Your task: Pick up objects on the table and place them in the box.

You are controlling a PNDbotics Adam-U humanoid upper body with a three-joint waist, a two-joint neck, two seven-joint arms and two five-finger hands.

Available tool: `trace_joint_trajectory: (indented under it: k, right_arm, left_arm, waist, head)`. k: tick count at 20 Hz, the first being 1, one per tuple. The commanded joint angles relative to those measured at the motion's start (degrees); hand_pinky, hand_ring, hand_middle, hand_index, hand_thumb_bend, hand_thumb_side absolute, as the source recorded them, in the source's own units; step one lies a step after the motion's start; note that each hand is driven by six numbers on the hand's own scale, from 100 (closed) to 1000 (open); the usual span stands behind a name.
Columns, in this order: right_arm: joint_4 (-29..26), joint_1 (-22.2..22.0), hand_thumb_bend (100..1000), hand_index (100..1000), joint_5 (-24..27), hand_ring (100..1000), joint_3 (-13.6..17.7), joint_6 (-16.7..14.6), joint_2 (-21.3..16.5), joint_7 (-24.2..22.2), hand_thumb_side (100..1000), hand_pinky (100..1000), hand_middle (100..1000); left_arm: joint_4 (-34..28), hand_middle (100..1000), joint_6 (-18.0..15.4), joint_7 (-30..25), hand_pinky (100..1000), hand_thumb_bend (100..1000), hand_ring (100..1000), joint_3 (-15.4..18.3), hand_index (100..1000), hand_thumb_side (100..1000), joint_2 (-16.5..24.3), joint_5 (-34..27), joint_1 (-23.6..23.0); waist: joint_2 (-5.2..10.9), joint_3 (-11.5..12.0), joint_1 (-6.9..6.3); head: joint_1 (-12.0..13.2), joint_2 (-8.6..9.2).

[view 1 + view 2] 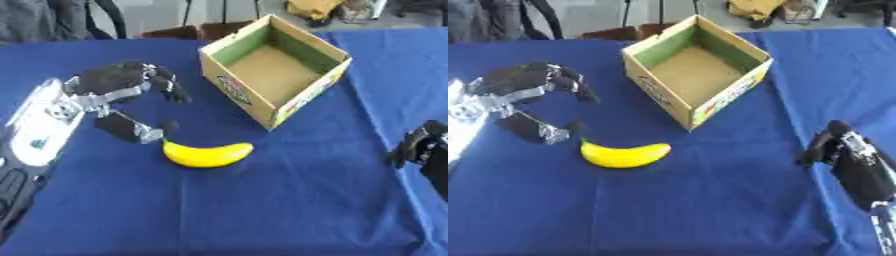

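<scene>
We hold our left hand low over the blue counter, fingers spread and gently bent, thumb set apart below them, gripping nothing. The banana lies flat on the counter just below and to the right of our thumb tip, its near end close beside the thumb; we cannot tell whether the two touch. Its curve sags toward us, both ends turned up.

The box stands open to the right of our fingers, a little farther from us, well apart from the banana. It is cardboard, turned so one corner points toward us, with a green inner wall and a bare brown floor; we see nothing inside it. Printed colour runs along its two near outer walls.

Our right hand hovers over the right edge of the counter, far from the banana and the box, fingers relaxed and pointing up, holding nothing. In the left eye view only part of it shows at the frame edge.
</scene>
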State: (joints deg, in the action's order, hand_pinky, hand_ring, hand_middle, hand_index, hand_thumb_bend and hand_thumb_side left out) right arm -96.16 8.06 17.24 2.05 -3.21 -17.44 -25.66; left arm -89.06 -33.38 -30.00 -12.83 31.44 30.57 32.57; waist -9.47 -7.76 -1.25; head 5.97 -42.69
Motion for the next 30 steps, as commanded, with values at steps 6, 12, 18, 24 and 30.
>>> trace_joint_trajectory:
  k: [6, 12, 18, 24, 30]
  right_arm:
    - [-1.5, 0.5, 100, 496, 0.5, 374, -0.1, -0.1, -0.9, -0.4, 792, 510, 317]
    - [-1.5, 0.7, 100, 496, 0.7, 373, -0.2, -0.1, -0.8, -0.4, 791, 510, 317]
    - [-1.6, 0.8, 100, 495, 0.7, 373, -0.3, -0.2, -0.9, -0.5, 789, 510, 317]
    - [-1.6, 0.8, 100, 495, 0.8, 372, -0.4, -0.2, -0.8, -0.6, 789, 510, 317]
    - [-1.6, 0.9, 100, 495, 0.8, 372, -0.5, -0.3, -0.7, -0.7, 793, 510, 317]
  left_arm:
    - [6.6, 547, -6.4, -1.6, 607, 281, 572, -1.7, 762, 520, -1.5, 5.7, 4.6]
    - [11.0, 527, -8.6, 0.5, 596, 278, 539, -3.4, 743, 546, -3.1, 10.0, 6.1]
    - [13.2, 531, -11.7, 1.2, 603, 308, 552, -5.3, 744, 627, -3.9, 13.4, 6.1]
    - [14.4, 542, -13.5, 2.5, 611, 350, 564, -6.1, 750, 667, -4.4, 16.2, 6.5]
    - [16.3, 549, -14.2, 4.9, 615, 390, 569, -6.4, 758, 666, -5.5, 19.8, 6.5]
  waist:
    - [0.84, -0.5, 0.33]
    - [0.7, -0.9, 0.49]
    - [0.67, -1.1, 0.62]
    - [0.62, -1.2, 0.76]
    - [0.5, -1.4, 0.87]
  head:
    - [0.0, 1.52]
    - [0.1, 2.36]
    - [0.2, 2.66]
    - [0.5, 2.81]
    - [1.0, 2.83]
